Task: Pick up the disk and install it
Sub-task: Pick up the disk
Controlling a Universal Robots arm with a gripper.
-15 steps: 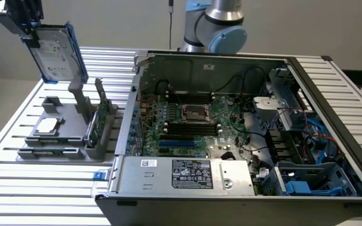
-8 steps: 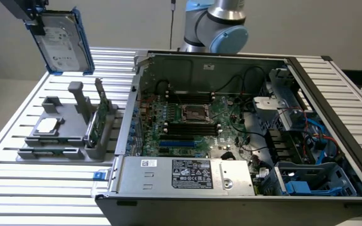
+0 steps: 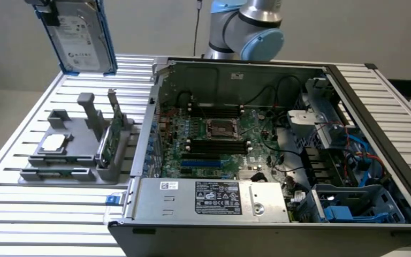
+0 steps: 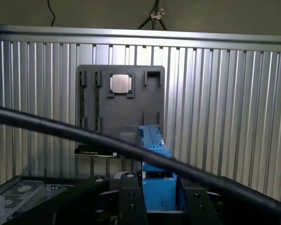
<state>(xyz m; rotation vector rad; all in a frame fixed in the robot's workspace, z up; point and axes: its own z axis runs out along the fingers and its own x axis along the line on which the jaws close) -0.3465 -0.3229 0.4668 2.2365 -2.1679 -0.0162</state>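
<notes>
Disk [image 3: 82, 36], silver-grey hard drive in a blue carrier bracket: held upright in the air, clamped between the jaws, high above the grey parts holder [image 3: 66, 160] on the slatted bench [image 3: 27, 214]. Open computer case [image 3: 377, 139] lies toward the exterior view's right.

silver-grey disk [image 3: 84, 45], white label [image 3: 77, 29], blue bracket [image 3: 108, 43]; grey tray [image 3: 48, 175]; ribbed silver table [image 3: 34, 214].

Arm [image 3: 252, 27] up, gripper [image 4: 160, 201] gripping.
Jaws clamped on both sides of the disk [image 3: 83, 40], held high in air.
</notes>
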